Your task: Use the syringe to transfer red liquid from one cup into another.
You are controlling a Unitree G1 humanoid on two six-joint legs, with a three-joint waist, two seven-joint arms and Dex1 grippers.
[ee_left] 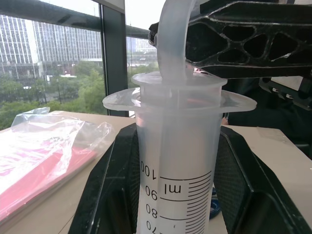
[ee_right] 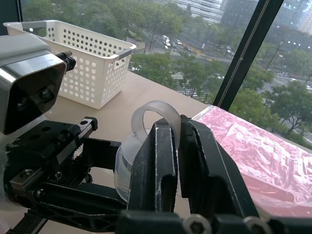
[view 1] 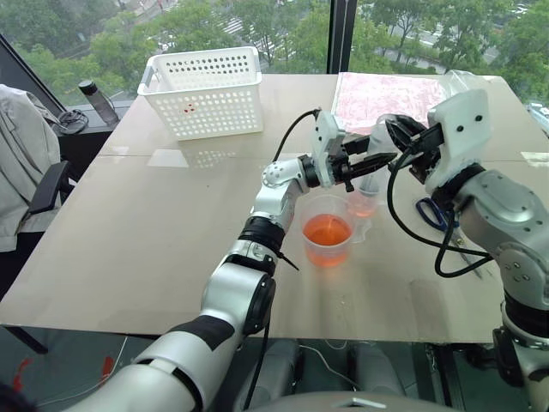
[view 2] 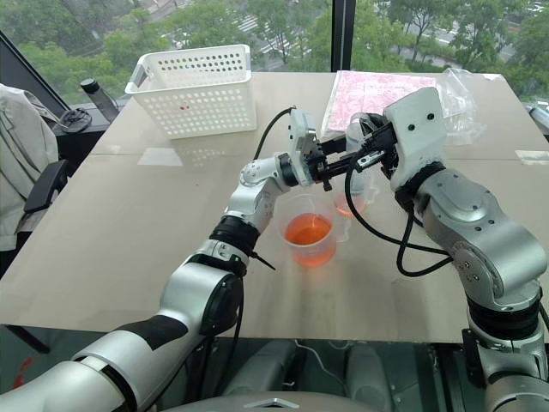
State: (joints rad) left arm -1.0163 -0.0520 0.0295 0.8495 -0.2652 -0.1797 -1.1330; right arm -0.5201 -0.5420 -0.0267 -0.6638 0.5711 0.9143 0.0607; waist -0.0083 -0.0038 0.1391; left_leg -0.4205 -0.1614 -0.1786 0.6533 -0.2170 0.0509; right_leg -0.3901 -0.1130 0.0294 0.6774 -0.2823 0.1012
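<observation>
Left wrist view: syringe (ee_left: 176, 170) upright, plunger up; left gripper (view 1: 358, 165) clamps barrel, right gripper (ee_right: 168, 146) pinches plunger ring.

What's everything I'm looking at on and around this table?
syringe: one, clear with printed scale, held upright above the cups
larger cup: one, clear, red liquid inside, table middle
smaller cup: one, clear, just behind the larger
basket: one, white, far left
pink sheet in plastic: one, far right
scissors: one, blue-handled, under the right arm
bottle: one, dark, beyond the table's left corner
table: one, beige
left gripper: jaws shut on syringe barrel
right gripper: jaws shut on plunger ring
</observation>
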